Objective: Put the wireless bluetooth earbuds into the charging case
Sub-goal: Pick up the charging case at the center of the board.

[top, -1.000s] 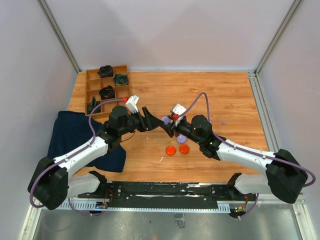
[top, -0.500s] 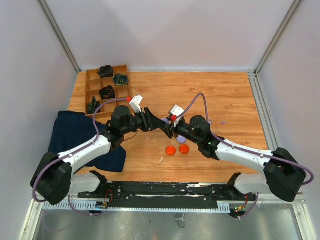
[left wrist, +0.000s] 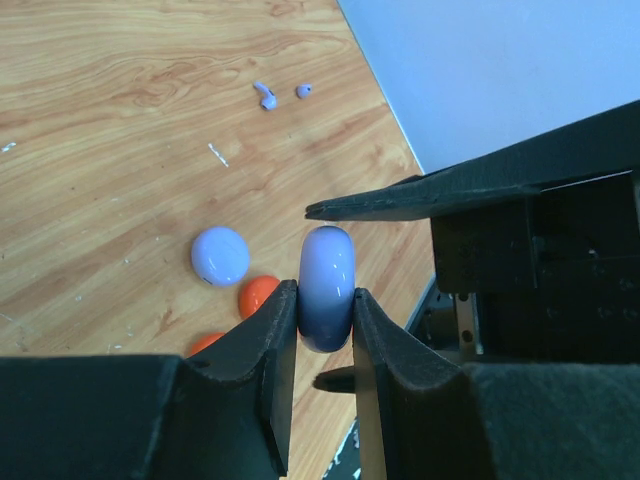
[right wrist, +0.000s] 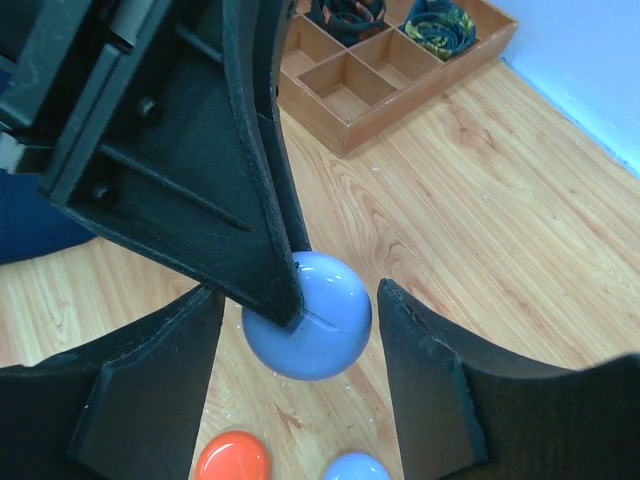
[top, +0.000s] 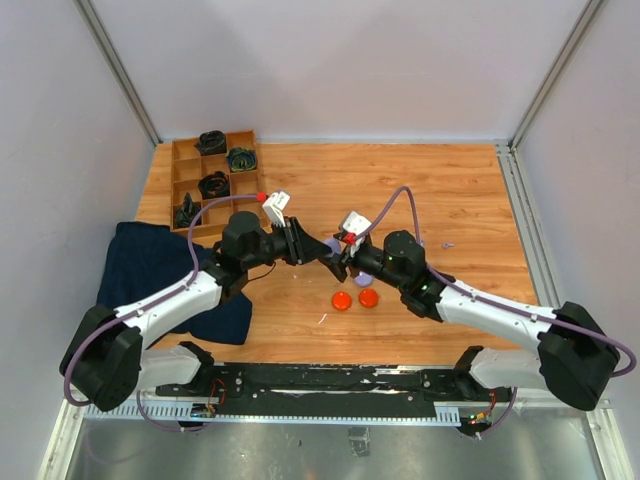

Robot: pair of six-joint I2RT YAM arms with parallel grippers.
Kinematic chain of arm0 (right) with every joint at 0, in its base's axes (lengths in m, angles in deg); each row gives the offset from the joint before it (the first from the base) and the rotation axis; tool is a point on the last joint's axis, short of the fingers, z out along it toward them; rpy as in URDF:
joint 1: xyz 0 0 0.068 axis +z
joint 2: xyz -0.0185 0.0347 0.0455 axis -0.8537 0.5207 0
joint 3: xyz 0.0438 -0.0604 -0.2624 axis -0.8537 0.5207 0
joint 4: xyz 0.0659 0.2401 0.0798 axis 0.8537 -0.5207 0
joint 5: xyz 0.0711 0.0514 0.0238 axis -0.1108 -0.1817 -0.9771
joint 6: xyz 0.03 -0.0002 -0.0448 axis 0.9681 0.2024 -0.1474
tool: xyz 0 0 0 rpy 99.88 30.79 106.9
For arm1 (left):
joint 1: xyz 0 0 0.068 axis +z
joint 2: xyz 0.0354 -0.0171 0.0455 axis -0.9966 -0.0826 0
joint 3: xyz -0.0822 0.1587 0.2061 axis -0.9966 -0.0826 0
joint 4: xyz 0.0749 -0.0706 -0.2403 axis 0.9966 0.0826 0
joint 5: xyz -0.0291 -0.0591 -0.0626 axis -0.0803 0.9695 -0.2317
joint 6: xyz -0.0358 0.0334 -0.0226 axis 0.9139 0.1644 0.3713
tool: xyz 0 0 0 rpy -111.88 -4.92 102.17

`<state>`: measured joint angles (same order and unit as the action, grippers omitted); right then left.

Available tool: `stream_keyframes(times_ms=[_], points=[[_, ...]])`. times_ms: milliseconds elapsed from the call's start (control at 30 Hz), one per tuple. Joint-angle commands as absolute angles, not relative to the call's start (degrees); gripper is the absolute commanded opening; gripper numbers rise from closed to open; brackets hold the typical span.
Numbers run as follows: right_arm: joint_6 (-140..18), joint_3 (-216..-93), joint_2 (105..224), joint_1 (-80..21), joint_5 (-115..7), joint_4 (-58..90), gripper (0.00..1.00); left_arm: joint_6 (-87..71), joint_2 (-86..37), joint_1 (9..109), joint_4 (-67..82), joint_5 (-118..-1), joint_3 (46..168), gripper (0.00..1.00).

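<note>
Your left hand (left wrist: pixel 325 305) is clamping the lavender charging case (left wrist: pixel 326 270) by its 2 flat faces, so in the left wrist view you are seeing the round case edge-on, standing upright between the fingers and held above the worktop (top: pixel 440 190). Your right hand (right wrist: pixel 300 295) is standing apart, its 2 fingers straddling the same case. In the right wrist view a gap is showing between the case and the finger on the right, while the other side is hidden behind the left hand's finger. The 2 hands are meeting near the middle of the worktop in the top view, tip to tip.

The lavender earbuds (left wrist: pixel 266 96) are lying on the bare wood, 2 tiny pieces close together, well apart from the case and from both hands; they are out toward the right side of the worktop.

Below the held case a second lavender disc (left wrist: pixel 220 255) is lying flat on the wood, with 2 orange-red discs (top: pixel 341 301) just beside it on the near side, the pair almost touching each other.

At the far left a wooden tray (top: pixel 173 175) is holding black coiled bundles (top: pixel 213 184) in 4 of its compartments. A dark blue cloth (top: pixel 145 265) is lying crumpled at the left edge, partly under your left arm.
</note>
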<state>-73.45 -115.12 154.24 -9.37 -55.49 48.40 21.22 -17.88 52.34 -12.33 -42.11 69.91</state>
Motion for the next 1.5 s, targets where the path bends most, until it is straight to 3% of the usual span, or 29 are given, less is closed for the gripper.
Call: stream_keyframes(times_ms=[0,267,500,733,1033,1267,1467], points=[[-75.4,-118.0,149.7,-9.9,-59.5,43.9,0.67,14.9,-16.1,51.8,-12.0,-40.0,71.3,0.22],[-80.7,-127.0,144.4,-16.0,-73.9,19.8,0.79,5.3,-15.9,51.8,-10.8,-38.9,71.7,0.21],[-86.1,-136.3,146.6,-17.7,-81.3,2.0,0.8,-4.3,-13.3,51.4,-10.2,-34.8,72.2,0.17],[-88.1,-138.6,147.5,-19.1,-84.1,-2.2,0.78,-14.9,-9.9,48.8,-3.9,-34.4,74.0,0.21],[-90.7,-141.9,150.6,-19.8,-89.5,-4.3,0.7,-25.3,-9.7,43.7,6.1,-39.0,79.1,0.22],[-93.8,-142.5,151.6,-20.0,-92.3,-6.8,0.54,-28.7,-9.1,42.1,8.7,-39.0,80.2,0.22],[-95.0,-142.4,152.3,-20.1,-92.6,-8.0,0.51,-29.5,-7.7,41.8,7.6,-37.1,79.3,0.22]])
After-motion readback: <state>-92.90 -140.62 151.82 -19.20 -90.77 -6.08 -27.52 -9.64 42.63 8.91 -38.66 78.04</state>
